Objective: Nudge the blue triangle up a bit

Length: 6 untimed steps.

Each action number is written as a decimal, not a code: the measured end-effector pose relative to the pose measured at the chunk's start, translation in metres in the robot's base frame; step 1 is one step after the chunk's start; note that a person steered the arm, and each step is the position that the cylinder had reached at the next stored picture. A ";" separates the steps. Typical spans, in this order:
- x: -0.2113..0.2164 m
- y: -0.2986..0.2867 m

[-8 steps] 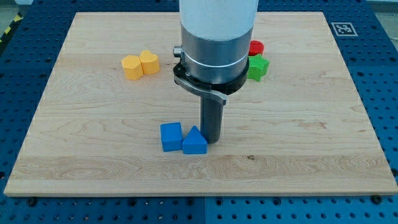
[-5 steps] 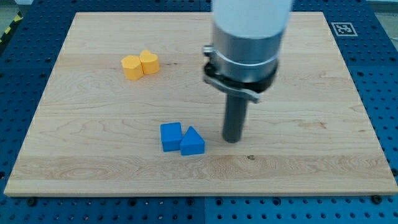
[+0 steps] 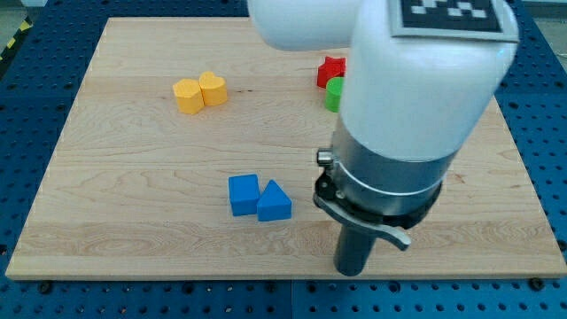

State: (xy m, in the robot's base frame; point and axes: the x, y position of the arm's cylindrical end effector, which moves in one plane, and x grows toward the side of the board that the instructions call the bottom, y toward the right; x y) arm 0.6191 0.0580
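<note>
The blue triangle (image 3: 275, 202) lies on the wooden board (image 3: 133, 168) below the middle, touching a blue square block (image 3: 244, 194) on its left. My tip (image 3: 352, 271) rests near the board's bottom edge, to the lower right of the blue triangle and clear of it. The arm's white and grey body covers much of the view's right side.
Two yellow blocks (image 3: 199, 92) sit together at the upper left. A red block (image 3: 331, 70) and a green block (image 3: 334, 93) show at the upper middle, partly hidden by the arm. A marker tag is at the board's top right corner.
My tip has moved from right beside the blue triangle to the right and then down toward the bottom edge. The blue triangle has shifted slightly left; the blue square has not moved.
</note>
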 end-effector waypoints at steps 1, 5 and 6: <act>0.000 -0.013; -0.037 -0.072; -0.047 -0.077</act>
State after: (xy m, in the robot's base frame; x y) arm 0.5716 -0.0192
